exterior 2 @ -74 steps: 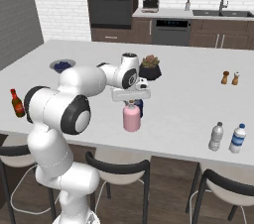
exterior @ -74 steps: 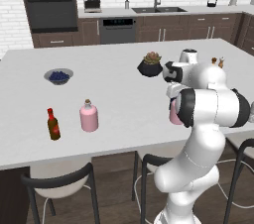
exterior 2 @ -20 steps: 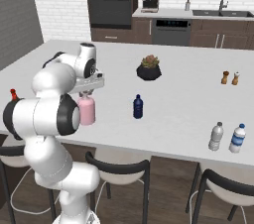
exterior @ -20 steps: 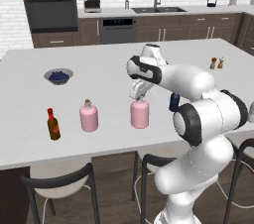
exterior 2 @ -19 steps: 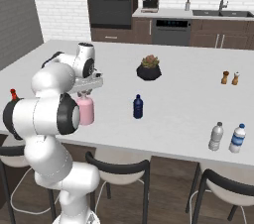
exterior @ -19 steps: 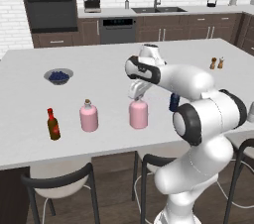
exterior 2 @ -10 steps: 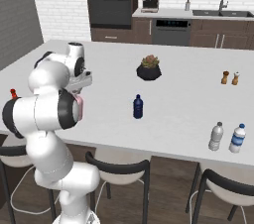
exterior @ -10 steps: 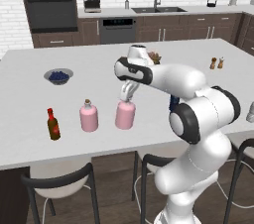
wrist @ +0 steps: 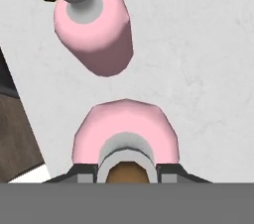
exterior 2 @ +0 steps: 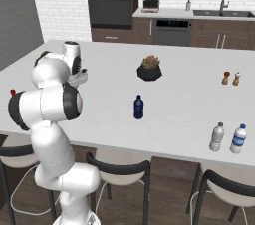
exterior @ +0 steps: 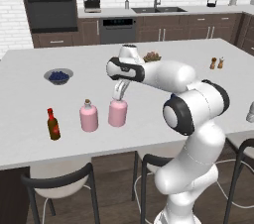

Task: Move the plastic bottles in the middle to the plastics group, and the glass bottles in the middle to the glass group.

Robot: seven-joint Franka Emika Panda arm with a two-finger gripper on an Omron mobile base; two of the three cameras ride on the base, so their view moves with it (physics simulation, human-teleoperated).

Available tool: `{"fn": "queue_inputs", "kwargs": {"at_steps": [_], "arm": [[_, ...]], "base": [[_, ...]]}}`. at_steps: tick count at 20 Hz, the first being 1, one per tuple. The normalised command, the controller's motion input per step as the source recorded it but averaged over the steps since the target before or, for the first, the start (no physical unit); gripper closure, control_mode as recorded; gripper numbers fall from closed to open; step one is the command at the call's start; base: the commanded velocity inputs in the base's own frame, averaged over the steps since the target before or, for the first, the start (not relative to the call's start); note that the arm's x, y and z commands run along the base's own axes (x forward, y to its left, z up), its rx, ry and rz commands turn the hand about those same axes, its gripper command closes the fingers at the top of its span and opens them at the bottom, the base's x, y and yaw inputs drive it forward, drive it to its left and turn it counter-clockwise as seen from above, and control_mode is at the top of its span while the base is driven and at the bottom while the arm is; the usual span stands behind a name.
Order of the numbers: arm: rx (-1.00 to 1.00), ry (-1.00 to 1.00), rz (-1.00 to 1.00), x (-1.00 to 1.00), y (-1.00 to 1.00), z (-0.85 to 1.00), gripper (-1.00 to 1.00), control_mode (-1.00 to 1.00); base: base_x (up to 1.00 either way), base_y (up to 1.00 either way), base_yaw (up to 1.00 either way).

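Left base view: the white arm reaches across the pale counter [exterior: 30, 139], its tool [exterior: 119, 95] clamped on the neck of a pink flask [exterior: 117, 113] whose base sits at the counter surface. Just to that flask's left stands a second pink flask [exterior: 89, 116], corked, near but apart, and further left the red-brown sauce bottle [exterior: 53, 125]. A bowl of dark berries [exterior: 58, 76] lies behind them, a potted plant [exterior: 151, 57] shows past the arm, and two shakers [exterior: 217, 62] stand far right.

Right base view: the arm's own body blocks the flasks. A small dark blue bottle [exterior 2: 138, 107] stands alone mid-counter, in front of the potted plant. Near the front right edge stand two clear bottles side by side, one pale-capped [exterior 2: 216, 137], one blue-capped [exterior 2: 239, 139]. The shakers are behind them.

Hand view: looking straight down, the tool's fingers [wrist: 168, 174] flank the held flask's grey collar and brown cork, gripping it. The other flask lies just beyond, not touching, with the sauce bottle's red label at the top edge.
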Motion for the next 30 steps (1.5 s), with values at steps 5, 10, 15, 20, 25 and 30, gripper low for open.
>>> {"fn": "queue_inputs", "kwargs": {"at_steps": [5, 10, 15, 20, 25, 30], "arm": [[0.0, -0.05, 0.09, 0.3, 0.26, -0.06, 1.0, -1.0], [0.0, -0.05, 0.07, 0.19, 0.19, -0.14, 1.0, -1.0], [0.0, -0.02, 0.04, 0.0, 0.16, -0.15, 1.0, -1.0], [0.0, 0.0, 0.05, 0.0, 0.22, -0.25, 1.0, -1.0], [0.0, 0.0, 0.05, 0.0, 0.18, -0.43, 1.0, -1.0], [0.0, 0.0, 0.04, 0.0, 0.02, -0.17, 1.0, -1.0]], "base": [[0.0, 0.0, 0.0], [0.0, 0.0, 0.0], [0.0, 0.0, 0.0], [0.0, 0.0, 0.0], [0.0, 0.0, 0.0], [0.0, 0.0, 0.0]]}}
